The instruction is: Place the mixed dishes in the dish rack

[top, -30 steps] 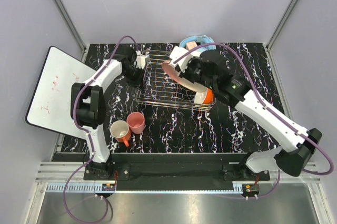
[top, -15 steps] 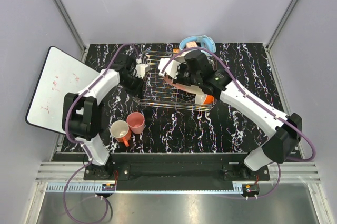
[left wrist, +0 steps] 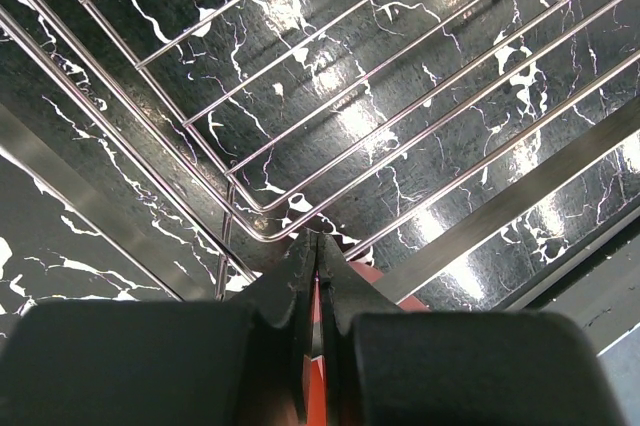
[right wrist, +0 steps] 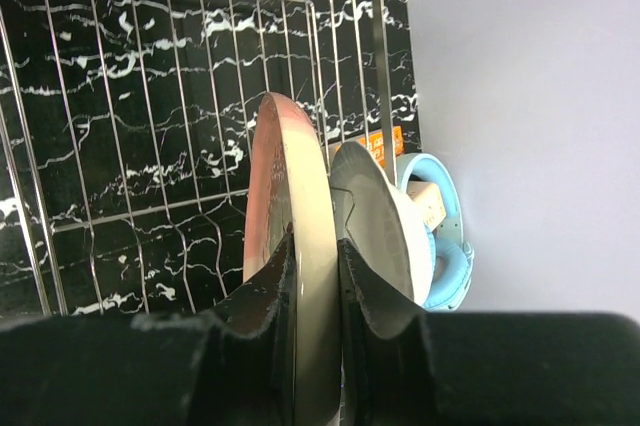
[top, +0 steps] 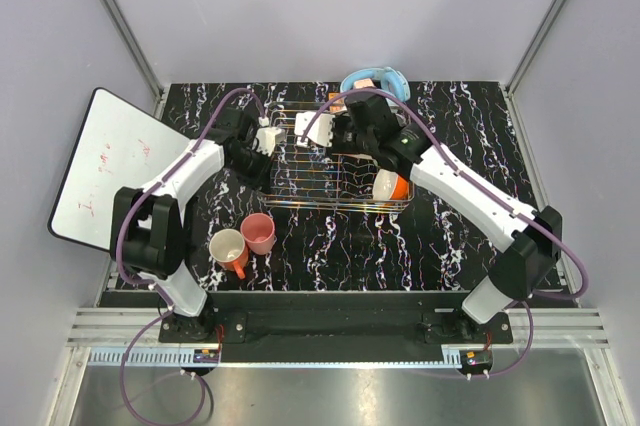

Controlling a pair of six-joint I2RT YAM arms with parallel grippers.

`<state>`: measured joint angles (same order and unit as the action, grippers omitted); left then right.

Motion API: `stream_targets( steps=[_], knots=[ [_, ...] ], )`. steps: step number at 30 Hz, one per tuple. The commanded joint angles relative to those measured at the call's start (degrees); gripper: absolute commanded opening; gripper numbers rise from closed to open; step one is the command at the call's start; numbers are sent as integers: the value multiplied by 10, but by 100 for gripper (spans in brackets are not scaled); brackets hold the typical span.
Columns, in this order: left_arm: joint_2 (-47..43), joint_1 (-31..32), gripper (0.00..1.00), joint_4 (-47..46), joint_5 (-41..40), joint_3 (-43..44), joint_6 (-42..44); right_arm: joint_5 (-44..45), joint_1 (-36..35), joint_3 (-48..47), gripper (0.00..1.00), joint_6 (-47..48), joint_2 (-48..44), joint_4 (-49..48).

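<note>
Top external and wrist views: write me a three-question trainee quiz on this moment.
1. True or false: the salmon-pink cup stands on the table, outside the dish rack.
2. The right gripper is shut on: A) cream mug, B) pink-and-cream plate, C) headphones?
3. Fill in: the left gripper is ___ (open or shut).
Key: 1 true; 2 B; 3 shut.

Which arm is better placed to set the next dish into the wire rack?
Right. The right gripper clamps the pink-and-cream round plate on edge over the silver wire-grid dish rack. The left gripper is shut at the rack's corner, holding no dish.
</note>
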<state>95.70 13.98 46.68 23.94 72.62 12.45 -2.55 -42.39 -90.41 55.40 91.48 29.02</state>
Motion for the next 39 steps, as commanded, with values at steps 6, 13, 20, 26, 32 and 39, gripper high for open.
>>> stream_targets(
  steps=[6, 13, 20, 26, 32, 39],
  knots=[
    [-29, 1, 6, 22, 2, -16, 15, 10, 9, -28, 0, 66, -3, -41],
    [-28, 1, 6, 22, 1, -8, 14, 12, 12, -15, 0, 70, 0, -36],
    [-26, 1, 5, 22, 0, -3, 14, 11, 16, 4, 0, 62, -10, -34],
    [-20, 1, 5, 19, -4, 0, 12, 4, 24, 33, 0, 51, -21, -37],
    [-17, 1, 5, 18, -4, 4, 11, -4, 35, 61, 0, 43, -27, -45],
    [-10, 2, 5, 17, -6, 10, 10, -2, 45, 88, 0, 69, -21, -46]
  ],
)
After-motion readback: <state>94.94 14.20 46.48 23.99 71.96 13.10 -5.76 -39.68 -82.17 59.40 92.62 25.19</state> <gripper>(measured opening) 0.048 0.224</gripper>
